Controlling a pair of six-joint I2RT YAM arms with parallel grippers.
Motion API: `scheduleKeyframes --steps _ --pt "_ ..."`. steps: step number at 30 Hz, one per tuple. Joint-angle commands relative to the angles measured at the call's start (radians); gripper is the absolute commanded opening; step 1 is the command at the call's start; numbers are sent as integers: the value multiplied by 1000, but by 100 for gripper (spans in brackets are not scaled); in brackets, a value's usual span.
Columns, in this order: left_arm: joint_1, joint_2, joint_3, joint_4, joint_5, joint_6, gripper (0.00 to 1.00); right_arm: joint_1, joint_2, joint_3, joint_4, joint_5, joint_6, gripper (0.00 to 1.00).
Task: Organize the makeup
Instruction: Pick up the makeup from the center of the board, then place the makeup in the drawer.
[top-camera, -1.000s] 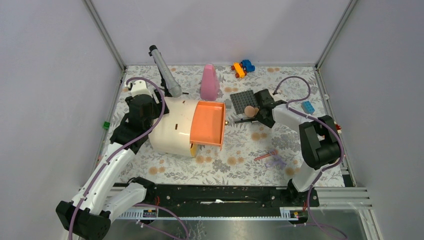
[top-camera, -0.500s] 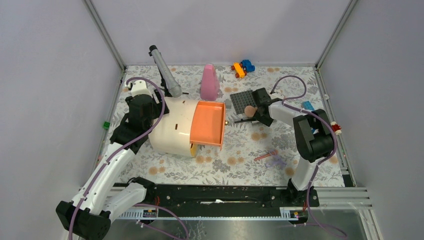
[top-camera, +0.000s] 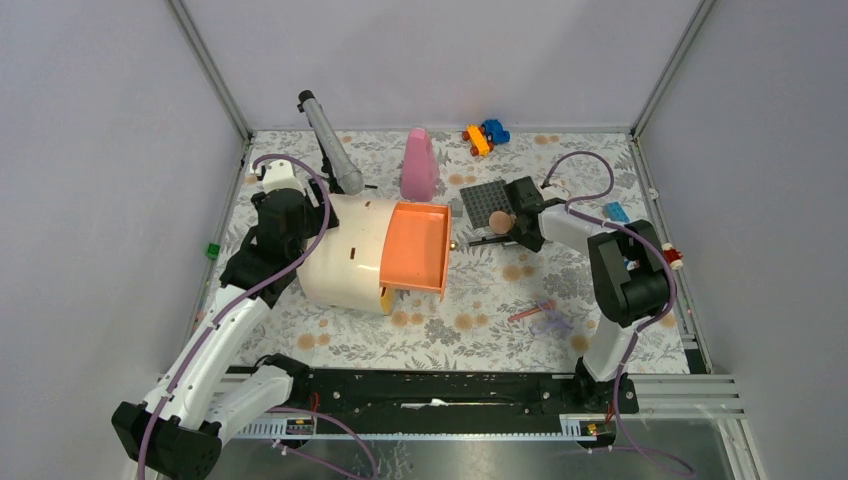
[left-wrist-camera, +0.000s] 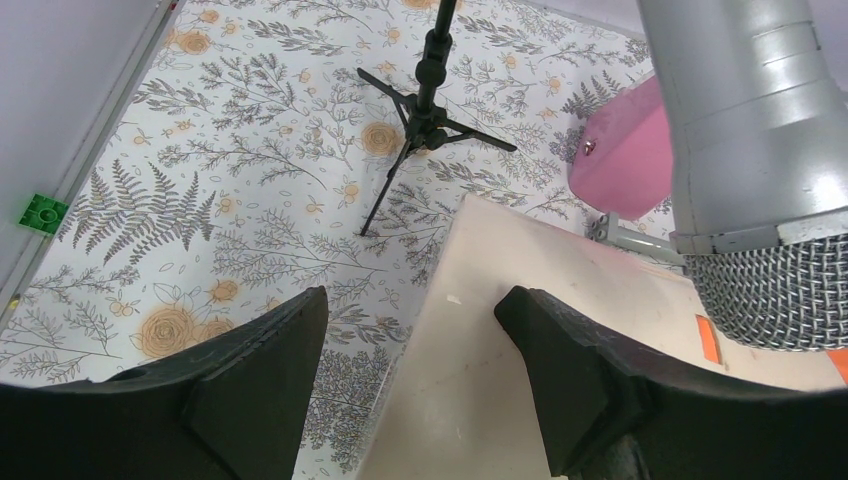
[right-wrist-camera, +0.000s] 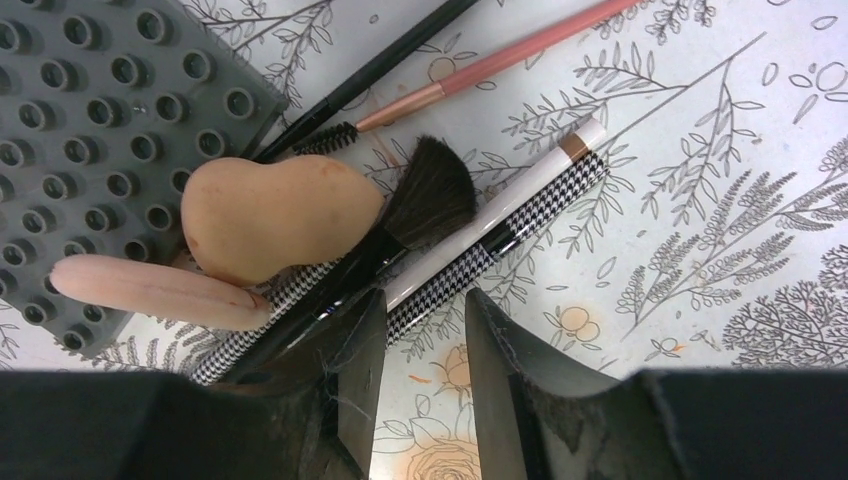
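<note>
Beside the grey studded plate (right-wrist-camera: 90, 110), we find the right end effector (right-wrist-camera: 425, 298) spread astride the houndstooth tube (right-wrist-camera: 545, 208); closing may snag the fan brush (right-wrist-camera: 430, 195) too.

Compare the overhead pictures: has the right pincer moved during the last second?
Yes, slightly. The right pincer has crept left, further over the grey studded plate, and its forearm now overlaps the blue brick, which was clear before.
</note>
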Motion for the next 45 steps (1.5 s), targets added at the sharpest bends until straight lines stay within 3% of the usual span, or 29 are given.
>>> scheduleKeyframes --steps 1,14,19,23,28,31,35,39,45 --pt "4 7 -15 4 20 16 77 -6 -49 -70 -46 16 -5 41" --pt "4 8 -15 4 29 17 77 -6 -228 -246 -47 45 -45 39" --pt "4 7 -15 4 28 17 77 -6 -228 -251 -45 44 -53 13" --pt "4 8 -15 5 36 17 77 -6 -324 -271 -1 18 -101 0" --pt "4 7 -13 6 36 17 77 33 -530 -218 70 -144 -147 0" --pt "4 8 -15 6 32 17 77 161 -625 -126 96 -137 -141 0" --pt "4 10 -15 6 31 18 77 295 -648 -50 210 -282 -124 0" --pt "4 10 -16 7 29 19 77 347 -621 -30 307 -411 -57 0" --pt "4 10 -15 6 30 19 77 426 -561 22 304 -389 -35 0"
